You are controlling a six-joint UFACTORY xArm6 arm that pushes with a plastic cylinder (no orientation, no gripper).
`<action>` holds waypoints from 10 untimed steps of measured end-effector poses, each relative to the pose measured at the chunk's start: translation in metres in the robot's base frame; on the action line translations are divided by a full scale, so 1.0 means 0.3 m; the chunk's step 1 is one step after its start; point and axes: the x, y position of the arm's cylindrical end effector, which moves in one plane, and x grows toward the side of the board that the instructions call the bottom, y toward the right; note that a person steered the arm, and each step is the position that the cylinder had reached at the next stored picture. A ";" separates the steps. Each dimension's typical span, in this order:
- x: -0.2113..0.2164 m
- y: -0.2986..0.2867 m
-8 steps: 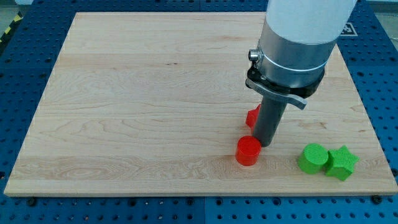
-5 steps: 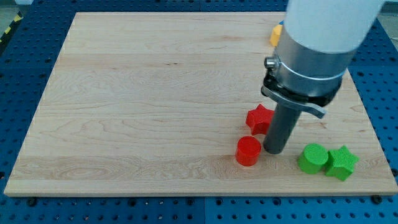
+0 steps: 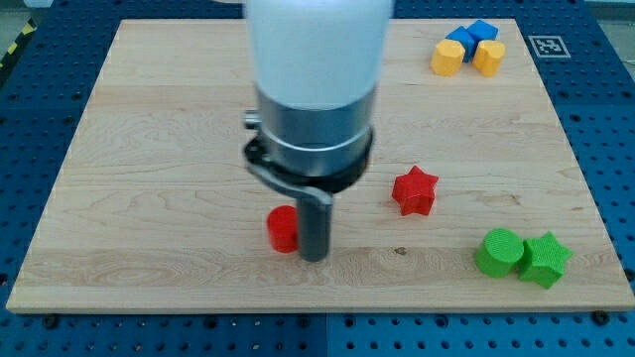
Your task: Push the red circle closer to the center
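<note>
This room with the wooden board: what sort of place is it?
Probably a robotics lab test bench. A wooden board lies on a blue perforated table, with a printed marker tag at one corner and small plastic blocks like the red circle.

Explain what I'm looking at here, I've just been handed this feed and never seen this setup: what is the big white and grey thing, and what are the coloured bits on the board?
The white and grey column is a robot arm. It has no claw; it ends in a dark rod, and my tip slides on the wooden board to push blocks. Nothing is held. There is one camera, looking down at the board at an angle; where it is mounted is not on record. My tip stands right against the red circle, on the side towards the view's right. The red star lies apart, further right. A green circle and green star sit together at bottom right. Two yellow blocks and blue blocks cluster at top right.
</note>
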 end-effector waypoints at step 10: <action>-0.167 -0.121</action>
